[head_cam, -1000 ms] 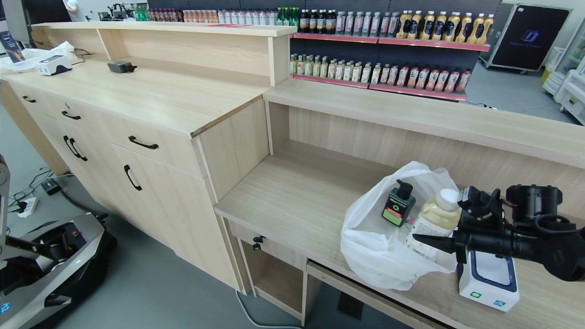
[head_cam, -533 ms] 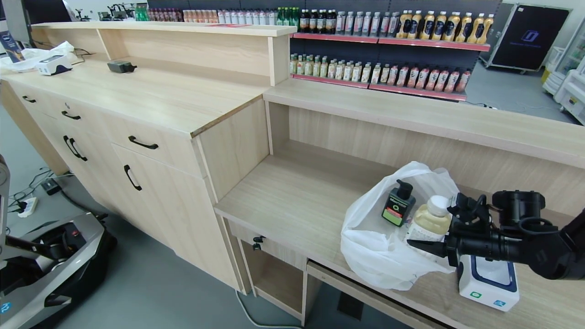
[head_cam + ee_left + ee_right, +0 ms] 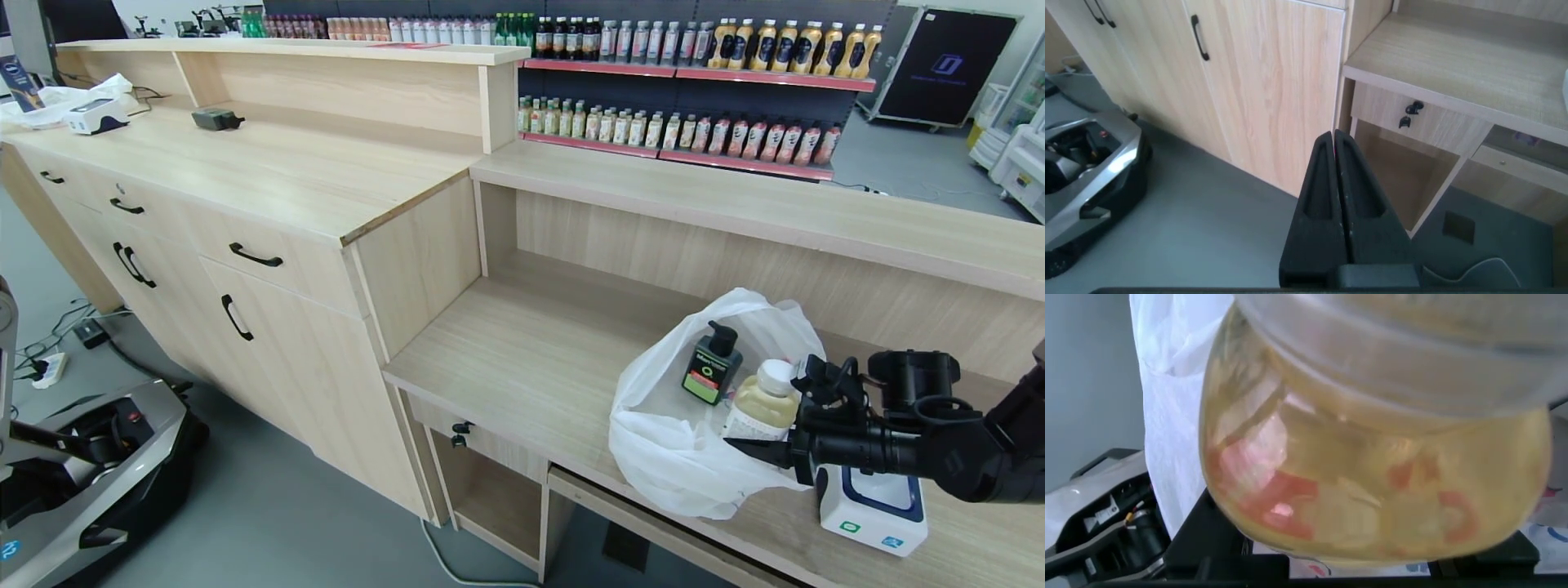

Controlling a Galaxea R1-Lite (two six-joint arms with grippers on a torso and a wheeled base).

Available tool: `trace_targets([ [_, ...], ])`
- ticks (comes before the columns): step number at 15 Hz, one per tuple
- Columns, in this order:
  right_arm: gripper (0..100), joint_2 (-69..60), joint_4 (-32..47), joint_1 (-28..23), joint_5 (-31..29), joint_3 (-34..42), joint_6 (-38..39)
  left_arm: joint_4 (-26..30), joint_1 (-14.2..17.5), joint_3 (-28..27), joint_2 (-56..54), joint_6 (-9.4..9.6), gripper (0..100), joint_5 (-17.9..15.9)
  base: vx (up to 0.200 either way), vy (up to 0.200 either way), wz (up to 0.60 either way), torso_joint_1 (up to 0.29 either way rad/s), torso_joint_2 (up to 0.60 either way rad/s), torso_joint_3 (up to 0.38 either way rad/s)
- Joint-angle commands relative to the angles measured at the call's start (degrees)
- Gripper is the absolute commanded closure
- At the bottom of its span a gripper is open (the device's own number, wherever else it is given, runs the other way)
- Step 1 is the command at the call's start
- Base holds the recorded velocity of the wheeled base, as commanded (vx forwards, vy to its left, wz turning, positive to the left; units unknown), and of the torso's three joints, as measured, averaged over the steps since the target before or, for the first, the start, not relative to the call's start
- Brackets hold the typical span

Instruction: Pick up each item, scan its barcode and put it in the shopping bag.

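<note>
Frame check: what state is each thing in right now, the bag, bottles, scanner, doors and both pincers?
shopping bag: open, lying on the counter.
pump bottle: standing inside the bag.
drink bottle: capped, tilted, held at the bag's mouth.
right pincer: shut on the drink bottle.
left pincer: shut, empty.
scanner: standing beside the bag.
cabinet doors: shut.

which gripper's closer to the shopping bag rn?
Right. The right gripper holds a bottle at the opening of the bag. The left gripper is held shut and nearly level, above counter height in front of the cabinets, far from the bag.
</note>
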Motion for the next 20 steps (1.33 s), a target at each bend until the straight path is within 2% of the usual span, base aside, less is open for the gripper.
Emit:
trace_targets([
  [1, 100, 0.89, -0.11, 0.04, 0.03, -0.05, 0.00, 0.00, 0.00, 0.00, 0.00, 0.00, 100, 0.04, 0.000, 0.000, 0.00, 0.000, 0.00, 0.000],
  [8, 100, 1.33, -0.11, -0.05, 0.03, 0.39, -0.35, 0.00, 0.00, 0.00, 0.00, 0.00, 100, 0.04, 0.000, 0.000, 0.00, 0.000, 0.00, 0.000],
  [9, 0, 1.42, 0.06, -0.05, 0.03, 0.39, -0.62, 0.00, 0.00, 0.00, 0.00, 0.00, 100, 0.04, 0.000, 0.000, 0.00, 0.000, 0.00, 0.000],
  [12, 0, 0.63, 0.24, -0.40, 2.67, 0.30, -0.18, 0.00, 0.00, 0.00, 0.00, 0.00, 100, 0.04, 0.000, 0.000, 0.00, 0.000, 0.00, 0.000],
  [17, 0, -8.78, 6.13, -0.31, 5.48, 0.21, 2.11, 0.00, 0.00, 0.00, 0.00, 0.00, 100, 0.04, 0.000, 0.000, 0.00, 0.000, 0.00, 0.000],
  [20, 0, -18.53, 10.96, 1.27, 5.48, -0.85, 10.28, 0.00, 0.00, 0.00, 0.00, 0.00, 100, 0.04, 0.000, 0.000, 0.00, 0.000, 0.00, 0.000],
])
